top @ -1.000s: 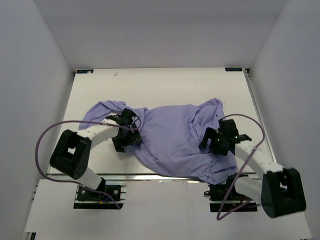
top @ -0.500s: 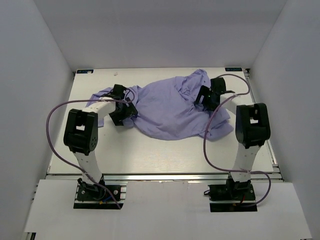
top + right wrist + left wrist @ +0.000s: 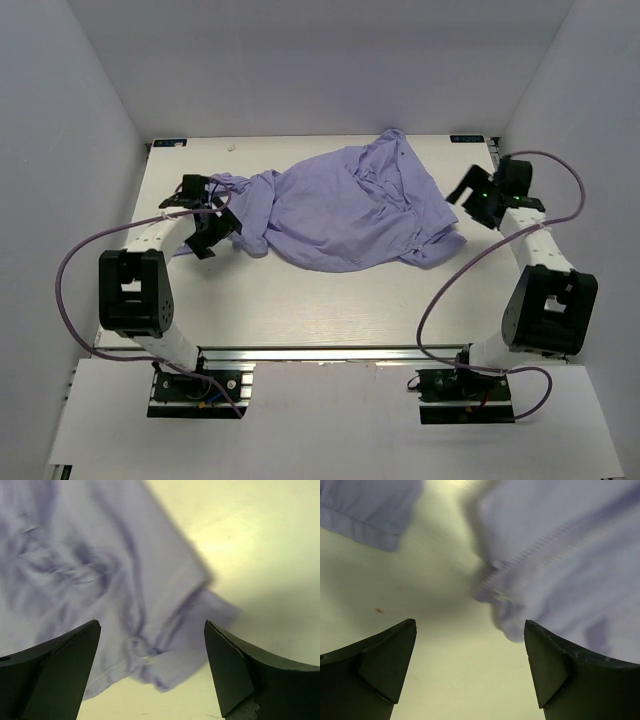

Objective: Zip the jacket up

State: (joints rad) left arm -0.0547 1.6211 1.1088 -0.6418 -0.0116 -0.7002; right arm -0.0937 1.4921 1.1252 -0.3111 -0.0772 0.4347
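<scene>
Two released: left hand [image 3: 470, 624]; right hand [image 3: 152, 623] | jacket [image 3: 340, 210] crumpled; zipper teeth [image 3: 540, 547] visible left-wrist only

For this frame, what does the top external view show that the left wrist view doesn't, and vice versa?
Only top external: the whole jacket crumpled across the far half of the table, and the right pincer off the jacket's right side, apart from it.
Only left wrist: a close, blurred look at a line of zipper teeth along a jacket edge, and a small brown speck on the table.
Both: the jacket, the table, and the left pincer, open beside the jacket's left end and gripping nothing.
</scene>
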